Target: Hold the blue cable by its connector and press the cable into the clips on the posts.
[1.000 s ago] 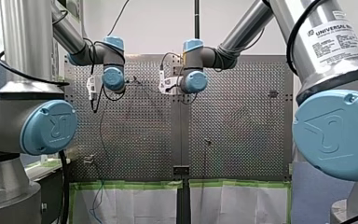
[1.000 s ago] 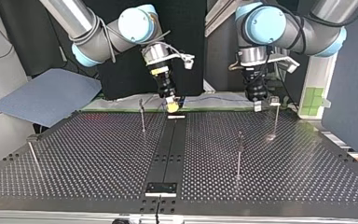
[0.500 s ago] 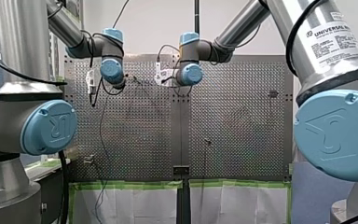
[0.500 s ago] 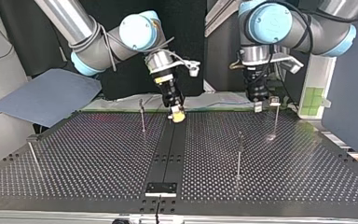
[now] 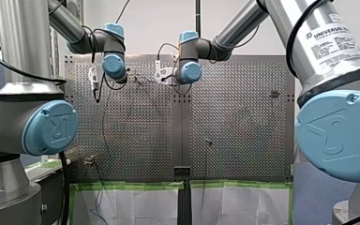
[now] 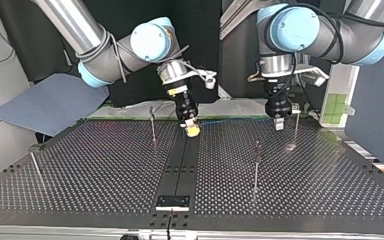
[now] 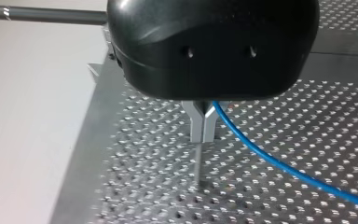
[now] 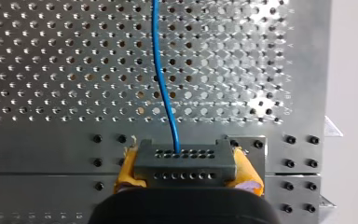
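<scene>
The right gripper (image 8: 186,173) was closed tight on the grey connector (image 8: 185,155); the left gripper (image 7: 202,129) pinched the blue cable (image 7: 279,166).

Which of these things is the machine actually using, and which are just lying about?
In use: blue cable, connector, right pincer, left pincer, posts.
Lying about: blue-grey sheet beside the table, green tape, white sheeting.

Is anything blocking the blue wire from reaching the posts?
Nothing visible does. The blue cable runs from the connector in my right gripper to my left gripper, with bare table up to the nearest post.
</scene>
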Robot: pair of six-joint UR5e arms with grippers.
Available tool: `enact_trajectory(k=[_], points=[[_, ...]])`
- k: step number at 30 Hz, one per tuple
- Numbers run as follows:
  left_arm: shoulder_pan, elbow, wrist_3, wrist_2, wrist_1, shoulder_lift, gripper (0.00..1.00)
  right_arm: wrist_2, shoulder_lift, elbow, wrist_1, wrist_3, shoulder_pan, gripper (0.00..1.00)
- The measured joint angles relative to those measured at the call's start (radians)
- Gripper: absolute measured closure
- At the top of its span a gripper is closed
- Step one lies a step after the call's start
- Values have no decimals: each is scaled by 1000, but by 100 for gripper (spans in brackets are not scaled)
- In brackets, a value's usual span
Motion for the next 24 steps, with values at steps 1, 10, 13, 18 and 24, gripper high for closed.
enact_trajectory(k=[1, 10, 13, 18, 24], points=[[1, 3, 0, 0, 0, 5, 100, 0, 5, -5, 5, 2, -1, 100], [6, 9, 7, 4, 2, 14, 100, -4, 13, -16, 11, 12, -17, 100], [3, 14, 1, 21, 2, 5, 100, -6, 14, -20, 11, 12, -20, 100], [4, 38, -19, 50, -6, -13, 100, -8, 16, -25, 11, 13, -24, 100], [-2, 73, -19, 37, -13, -29, 100, -21, 34, -59, 20, 21, -29, 100]])
